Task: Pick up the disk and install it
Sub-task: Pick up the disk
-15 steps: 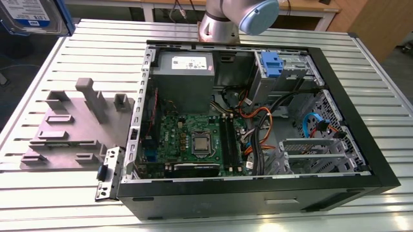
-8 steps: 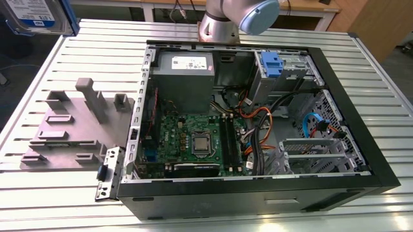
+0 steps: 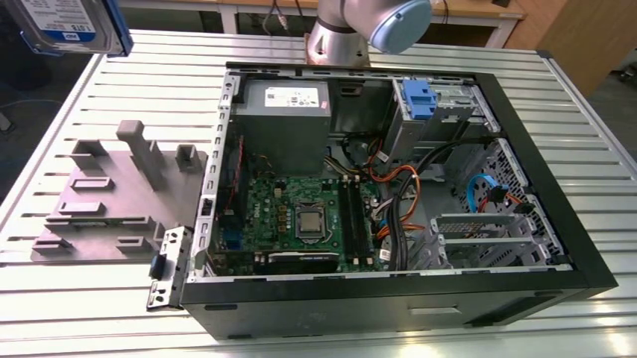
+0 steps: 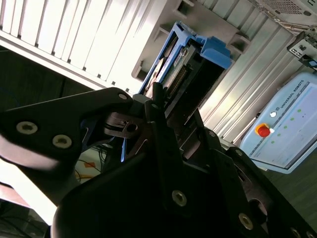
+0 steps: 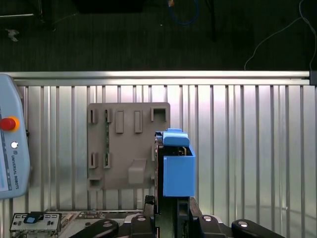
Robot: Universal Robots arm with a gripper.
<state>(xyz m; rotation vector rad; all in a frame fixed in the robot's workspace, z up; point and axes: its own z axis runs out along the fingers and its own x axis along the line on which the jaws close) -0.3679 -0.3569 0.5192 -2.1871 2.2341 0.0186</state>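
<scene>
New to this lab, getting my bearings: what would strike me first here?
First, the open computer case on the slatted metal table in the exterior view, green motherboard exposed. Then the disk with its blue rails, clamped in the gripper above the table in the first wrist view. A grey fixture block lies beside the case, on the exterior view's left.

We see the disk [image 3: 60, 26] silver, with a white-and-blue label and blue rails, in the black gripper [image 5: 167, 204]. The table [image 3: 557, 97] is pale silver, striped with parallel ribs. To the exterior view's left of the black computer case [image 3: 398, 307], the fixture plate [image 3: 100, 201] is matte grey. Inside the case we find a green motherboard [image 3: 289, 200], orange cables [image 3: 398, 179] and a blue latch [image 3: 418, 101].
</scene>
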